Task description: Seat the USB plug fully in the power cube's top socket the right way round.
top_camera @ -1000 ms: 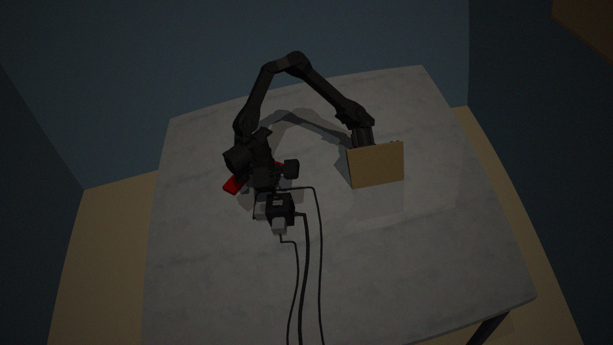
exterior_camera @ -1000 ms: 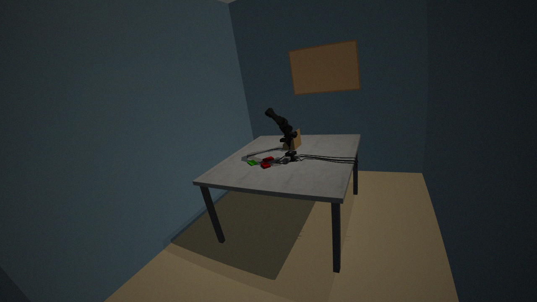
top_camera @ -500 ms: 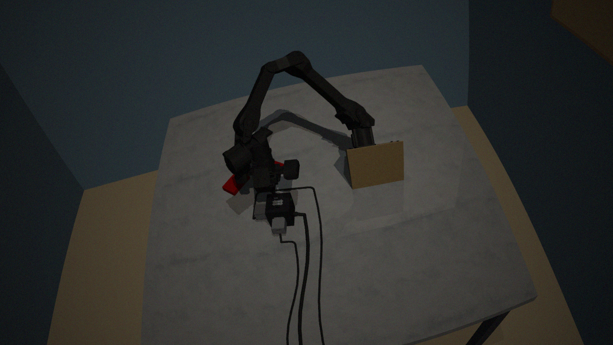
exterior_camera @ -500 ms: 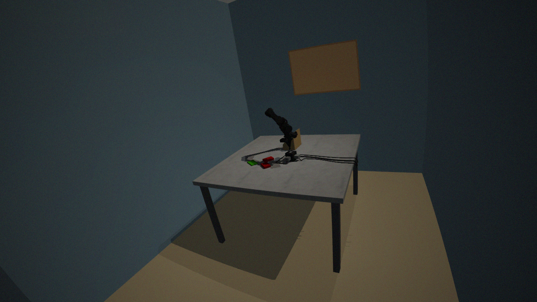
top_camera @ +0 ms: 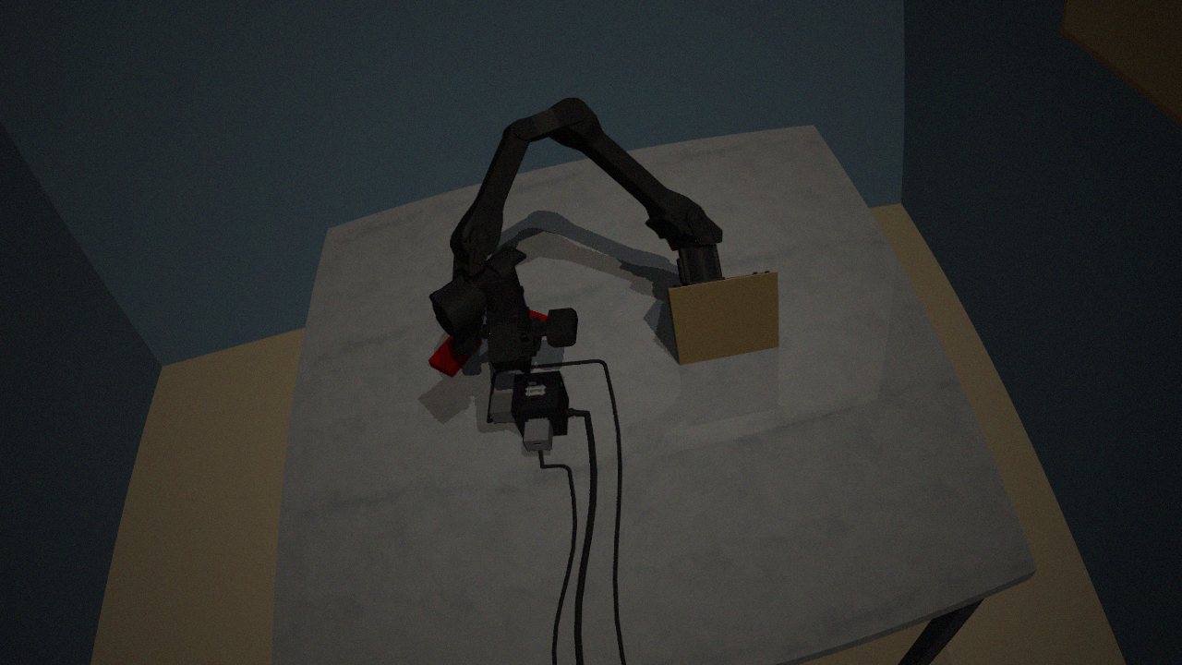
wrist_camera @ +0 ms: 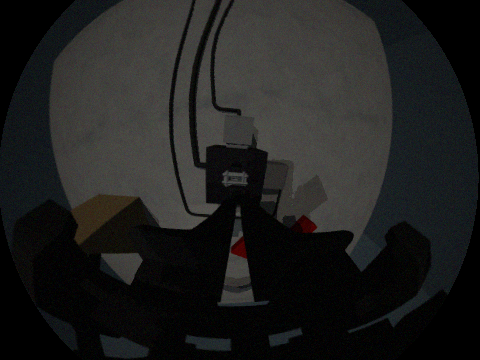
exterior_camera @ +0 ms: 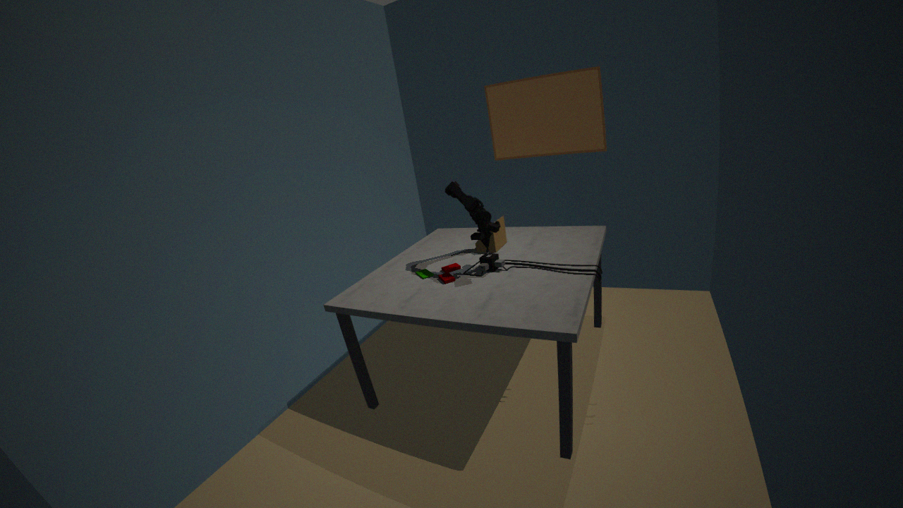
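The black power cube (top_camera: 541, 421) (exterior_camera: 489, 259) (wrist_camera: 219, 192) stands on the marble table. On its top face shows a silver-framed socket (top_camera: 536, 390) (wrist_camera: 234, 178). My gripper (top_camera: 512, 365) (wrist_camera: 238, 198) points down, its tips at the cube's edge in the wrist view and just above the cube in the exterior view. It is shut on a small thing, most likely the USB plug; the dark fingertips hide it, so its facing cannot be told. A grey adapter (top_camera: 537, 435) (wrist_camera: 238, 129) sits on the cube's front, and another (top_camera: 500, 404) (wrist_camera: 276, 175) on its side.
Black cables run from the cube and adapters across the table (top_camera: 743, 513). Red blocks (top_camera: 449, 356) (exterior_camera: 450, 267) (wrist_camera: 240, 248) lie under and behind the gripper. A green piece (exterior_camera: 422, 274) lies beyond them. A tan panel (top_camera: 727, 318) (wrist_camera: 100, 215) stands by the arm's base.
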`<state>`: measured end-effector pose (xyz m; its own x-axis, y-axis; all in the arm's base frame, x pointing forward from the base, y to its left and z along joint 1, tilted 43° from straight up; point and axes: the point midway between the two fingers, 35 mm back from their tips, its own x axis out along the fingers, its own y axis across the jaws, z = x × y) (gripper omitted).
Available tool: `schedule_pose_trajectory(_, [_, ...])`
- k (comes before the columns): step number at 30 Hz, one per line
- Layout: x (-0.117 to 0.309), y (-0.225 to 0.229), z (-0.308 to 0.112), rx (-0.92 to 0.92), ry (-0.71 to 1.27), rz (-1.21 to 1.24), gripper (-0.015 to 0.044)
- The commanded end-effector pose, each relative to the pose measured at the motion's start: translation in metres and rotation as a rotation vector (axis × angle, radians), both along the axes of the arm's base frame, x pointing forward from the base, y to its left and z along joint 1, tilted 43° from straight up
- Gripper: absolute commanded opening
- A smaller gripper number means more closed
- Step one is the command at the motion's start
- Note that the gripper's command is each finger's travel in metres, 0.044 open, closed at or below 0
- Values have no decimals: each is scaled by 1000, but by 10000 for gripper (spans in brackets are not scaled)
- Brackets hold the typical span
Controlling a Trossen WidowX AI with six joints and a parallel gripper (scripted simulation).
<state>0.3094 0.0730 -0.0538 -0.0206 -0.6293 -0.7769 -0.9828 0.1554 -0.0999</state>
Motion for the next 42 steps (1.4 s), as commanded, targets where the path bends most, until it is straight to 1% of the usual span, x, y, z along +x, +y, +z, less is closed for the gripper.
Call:
schedule_pose_trajectory(1, [-2,-1,-1,5,7,3,0])
schedule_pose_trajectory(42, [-1,-3,-6,28,11,13,0])
